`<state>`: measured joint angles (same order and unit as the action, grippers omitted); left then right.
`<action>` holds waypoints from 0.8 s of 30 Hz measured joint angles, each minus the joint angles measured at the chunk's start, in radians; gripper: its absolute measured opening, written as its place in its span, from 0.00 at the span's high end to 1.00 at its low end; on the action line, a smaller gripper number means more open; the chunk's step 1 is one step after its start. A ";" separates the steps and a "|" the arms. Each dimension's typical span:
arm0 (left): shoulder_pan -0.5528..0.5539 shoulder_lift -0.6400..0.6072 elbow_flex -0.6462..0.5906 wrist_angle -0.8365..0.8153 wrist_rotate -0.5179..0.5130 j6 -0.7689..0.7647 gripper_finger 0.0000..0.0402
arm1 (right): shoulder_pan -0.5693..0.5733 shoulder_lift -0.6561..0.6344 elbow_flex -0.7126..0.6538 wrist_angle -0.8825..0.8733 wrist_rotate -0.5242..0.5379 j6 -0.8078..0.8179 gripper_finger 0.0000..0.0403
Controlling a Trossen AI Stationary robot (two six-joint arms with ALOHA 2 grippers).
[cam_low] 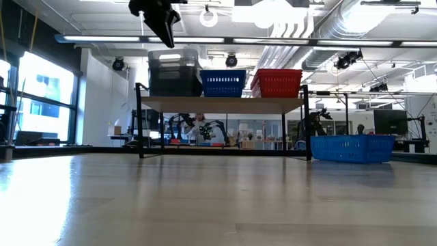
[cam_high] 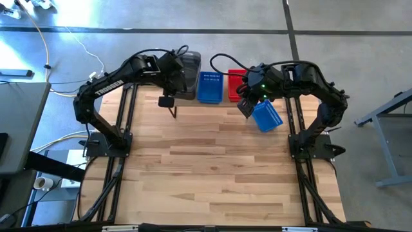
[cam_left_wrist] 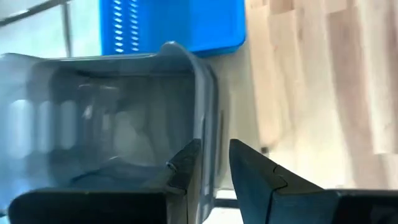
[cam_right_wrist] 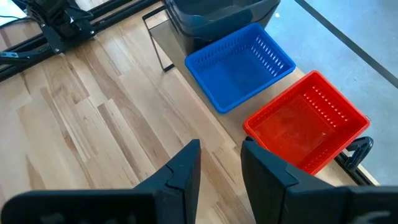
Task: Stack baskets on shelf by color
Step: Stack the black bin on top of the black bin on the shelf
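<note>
I am putting baskets on the shelf (cam_low: pixel 225 104), one pile for each color. My left gripper (cam_left_wrist: pixel 214 165) is up over the grey basket (cam_left_wrist: pixel 124 118), which sits on the shelf at the end nearest my left arm. My left fingers (cam_left_wrist: pixel 255 168) stand a little apart, one on each side of the grey basket's wall, and I don't think they are squeezing it. It looks like I have just set this basket down and am letting go.

Next to the grey one on the shelf is a blue basket (cam_high: pixel 210 87), and past that is a red basket (cam_right_wrist: pixel 305 124). They stand in a row, close side by side.

One more blue basket (cam_low: pixel 351 148) is not on the shelf. It sits on the table (cam_high: pixel 212 167) just under my right gripper (cam_right_wrist: pixel 219 165). My right fingers are a little apart too, and I see nothing between them.

I think the next job is that loose blue basket. My right gripper must go down, pinch its edge, lift it, and drop it straight inside the blue one on the shelf. I must hold it level so it slides in.
</note>
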<state>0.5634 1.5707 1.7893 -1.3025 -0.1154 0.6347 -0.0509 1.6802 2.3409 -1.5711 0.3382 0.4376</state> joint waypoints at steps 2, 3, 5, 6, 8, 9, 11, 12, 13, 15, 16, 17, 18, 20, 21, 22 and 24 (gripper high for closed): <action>-0.014 -0.001 0.000 0.000 -0.062 0.012 0.82 | 0.000 0.000 0.000 0.000 0.000 -0.001 0.75; -0.021 -0.001 0.000 0.000 -0.098 0.022 0.82 | 0.000 0.000 0.000 0.000 0.000 -0.001 0.75; -0.036 -0.003 0.000 0.000 -0.166 0.034 0.82 | 0.000 0.000 0.000 0.000 0.000 -0.001 0.75; -0.039 -0.010 0.000 0.001 -0.189 0.032 0.82 | 0.000 0.000 0.000 0.000 0.000 -0.001 0.75; -0.041 -0.025 0.001 0.010 -0.219 0.023 0.82 | 0.000 0.000 0.000 0.000 0.000 -0.001 0.75; -0.042 -0.032 0.001 0.016 -0.227 0.012 0.82 | 0.000 0.000 0.000 0.000 0.000 -0.001 0.75; -0.039 -0.043 0.001 0.026 -0.260 -0.015 0.82 | 0.000 0.000 0.000 0.000 0.000 0.004 0.75; -0.035 -0.048 0.001 0.033 -0.282 -0.034 0.82 | 0.000 0.000 0.000 0.000 0.000 0.008 0.75; -0.027 -0.052 0.001 0.037 -0.306 -0.059 0.82 | 0.000 0.000 0.000 0.000 0.000 0.009 0.75; -0.002 -0.060 0.001 0.046 -0.342 -0.120 0.82 | 0.000 0.000 0.000 0.000 0.000 0.010 0.75; 0.013 -0.061 0.001 0.043 -0.351 -0.153 0.82 | 0.000 0.000 0.000 0.000 0.000 0.010 0.75; 0.028 -0.061 0.001 0.037 -0.353 -0.188 0.82 | 0.000 0.000 0.000 0.000 0.000 0.011 0.75; 0.043 -0.061 0.001 0.025 -0.353 -0.222 0.82 | 0.000 0.000 0.000 0.000 0.000 0.012 0.75; 0.071 -0.061 0.001 -0.010 -0.352 -0.281 0.82 | 0.000 0.000 0.000 0.000 0.000 0.017 0.75; 0.084 -0.061 0.001 -0.025 -0.352 -0.307 0.82 | 0.000 0.000 0.000 0.000 0.000 0.017 0.75; 0.094 -0.061 0.001 -0.038 -0.351 -0.331 0.82 | 0.000 0.000 0.000 0.000 0.000 0.012 0.75; 0.109 -0.061 0.000 -0.048 -0.350 -0.379 0.82 | -0.006 0.000 0.000 0.000 0.000 -0.002 0.75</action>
<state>0.6729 1.5101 1.7897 -1.3504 -0.4657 0.2561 -0.0568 1.6802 2.3409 -1.5711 0.3382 0.4353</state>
